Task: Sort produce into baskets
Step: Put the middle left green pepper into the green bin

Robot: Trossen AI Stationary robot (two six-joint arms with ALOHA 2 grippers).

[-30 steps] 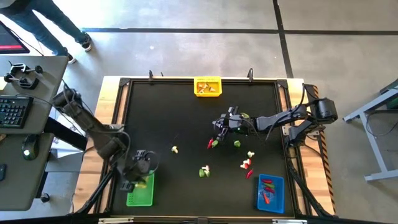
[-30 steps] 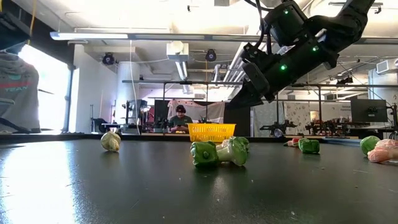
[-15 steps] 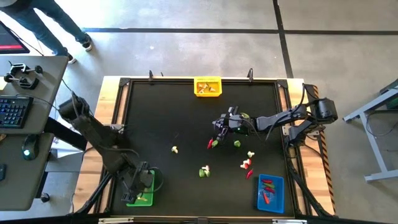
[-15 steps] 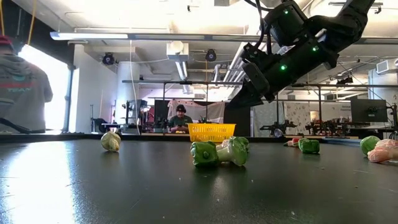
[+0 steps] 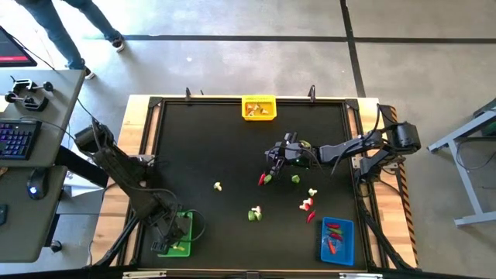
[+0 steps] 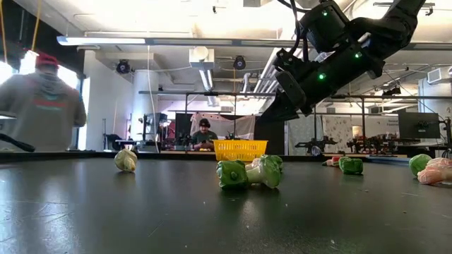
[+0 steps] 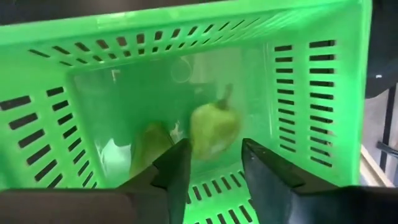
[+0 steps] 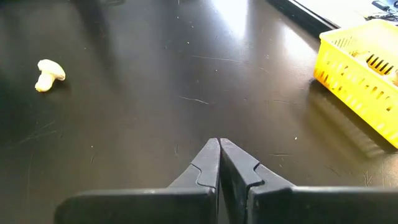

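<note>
High view: at the lower left, the left gripper (image 5: 172, 232) hangs over the green basket (image 5: 177, 242). Its fingers (image 7: 177, 167) are a little way apart and hold nothing. In the left wrist view two green pears (image 7: 214, 127) lie in that basket, just past the fingertips.

At the lower right sits the blue basket (image 5: 337, 240) with red pieces inside. Loose produce lies above it in the picture: a red and white bunch (image 5: 308, 204), a green and white pair (image 5: 253, 214), a small mushroom (image 5: 218, 186) and a green piece (image 5: 295, 179).

The right gripper (image 5: 273, 156) hangs over the middle of the table (image 5: 209, 139), above a red piece (image 5: 263, 179). Its fingers (image 8: 208, 163) are pressed together, holding nothing.

At the top middle stands the yellow basket (image 5: 258, 108) with pale pieces in it. A person's legs (image 5: 66, 35) show at the upper left.
</note>
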